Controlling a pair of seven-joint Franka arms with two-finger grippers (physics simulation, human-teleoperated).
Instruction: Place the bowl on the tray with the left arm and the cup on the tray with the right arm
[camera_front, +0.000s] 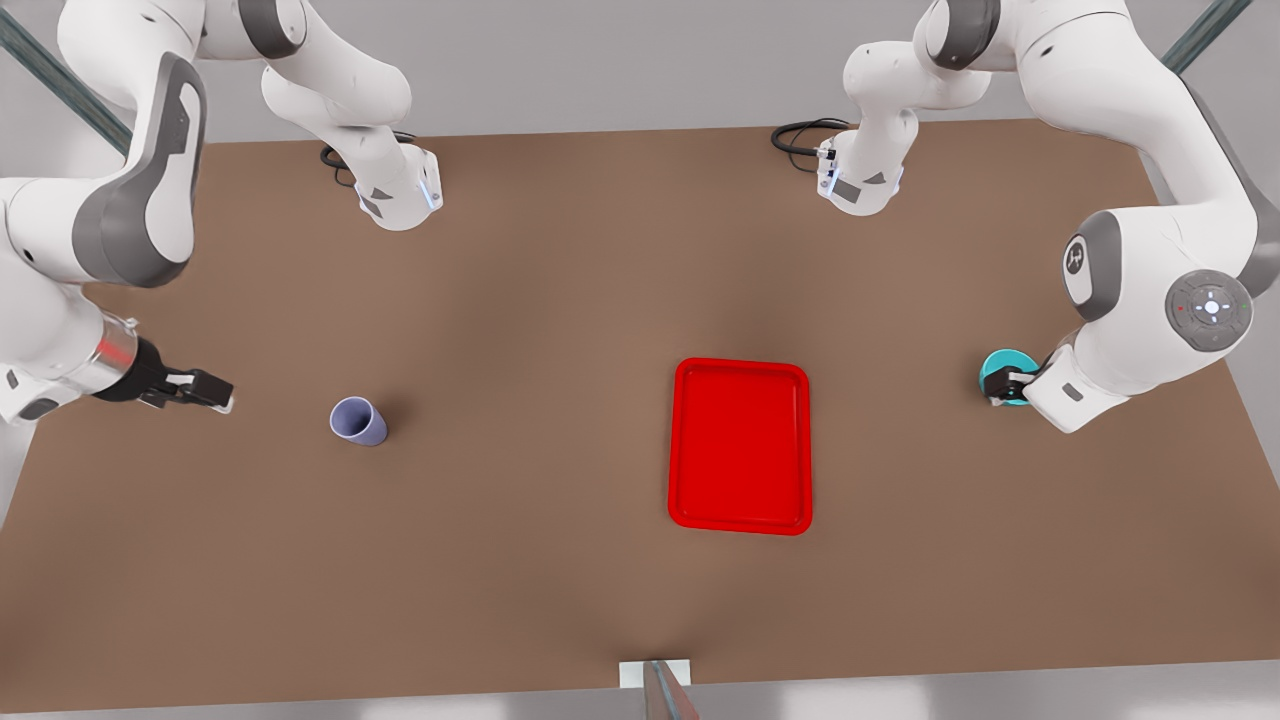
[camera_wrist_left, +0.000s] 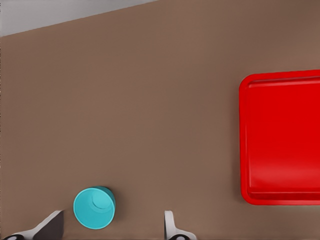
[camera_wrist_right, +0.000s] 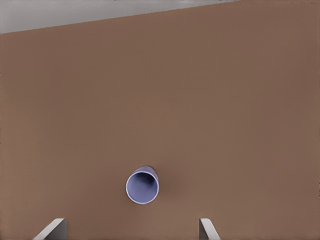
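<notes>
The teal bowl (camera_front: 1000, 370) (camera_wrist_left: 94, 208) stands on the table at the front view's right. My left gripper (camera_front: 1004, 388) is right at it and open. In the left wrist view its two fingers (camera_wrist_left: 50, 227) stand wide apart, with the bowl between them and nearer to one. The red tray (camera_front: 740, 445) (camera_wrist_left: 282, 137) lies bare in the middle of the table. At the front view's left stands the lavender cup (camera_front: 358, 420) (camera_wrist_right: 142, 186). My right gripper (camera_front: 222, 392) is open a short way beside it, and its fingers (camera_wrist_right: 54, 229) are spread clear of the cup.
The brown table (camera_front: 520, 300) is bare between cup and tray and between tray and bowl. Both arm bases (camera_front: 400, 190) with black cables sit at the far edge. A small white and grey fixture (camera_front: 655, 680) stands at the near edge.
</notes>
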